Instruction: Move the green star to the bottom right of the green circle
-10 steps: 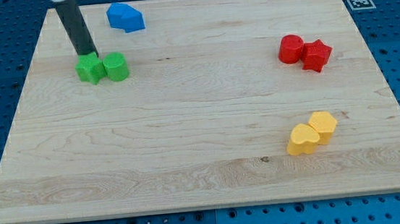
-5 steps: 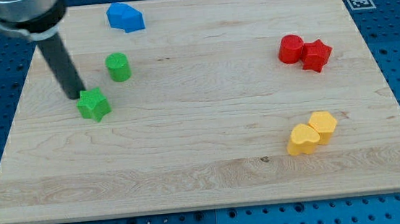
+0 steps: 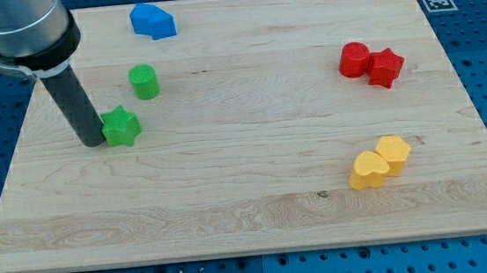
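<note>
No claw on this rig, just my tip [image 3: 94, 142], pressed against the green star [image 3: 122, 127] on its left side. Star sits below-left of the green circle [image 3: 142, 81], apart from it; no clear long axis.

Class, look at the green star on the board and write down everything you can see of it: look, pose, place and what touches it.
The green star is a small, chunky block with a star-shaped top and straight sides, in a matte, plastic-looking bright green. It lies flat on the wooden board, towards the view's left. My tip sits at its left side, seemingly touching it. The green circle stands apart from it, above and slightly right. No other block touches it.
</note>
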Tool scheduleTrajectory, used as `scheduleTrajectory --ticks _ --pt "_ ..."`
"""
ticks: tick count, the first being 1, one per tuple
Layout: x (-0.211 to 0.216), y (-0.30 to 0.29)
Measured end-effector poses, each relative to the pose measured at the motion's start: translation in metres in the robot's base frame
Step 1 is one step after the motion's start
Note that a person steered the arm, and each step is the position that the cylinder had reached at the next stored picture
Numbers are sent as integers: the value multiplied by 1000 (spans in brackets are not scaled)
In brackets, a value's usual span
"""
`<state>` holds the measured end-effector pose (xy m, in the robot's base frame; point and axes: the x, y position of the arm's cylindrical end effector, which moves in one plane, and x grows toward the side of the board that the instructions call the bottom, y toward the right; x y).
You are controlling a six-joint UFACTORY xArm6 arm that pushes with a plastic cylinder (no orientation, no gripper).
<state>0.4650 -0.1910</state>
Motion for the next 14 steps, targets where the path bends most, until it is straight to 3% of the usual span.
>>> scheduleTrajectory --ticks 4,6,7,9,14 --pt "1 58" --pt "37 66" --pt "52 106" --pt "14 167" --pt "-25 101"
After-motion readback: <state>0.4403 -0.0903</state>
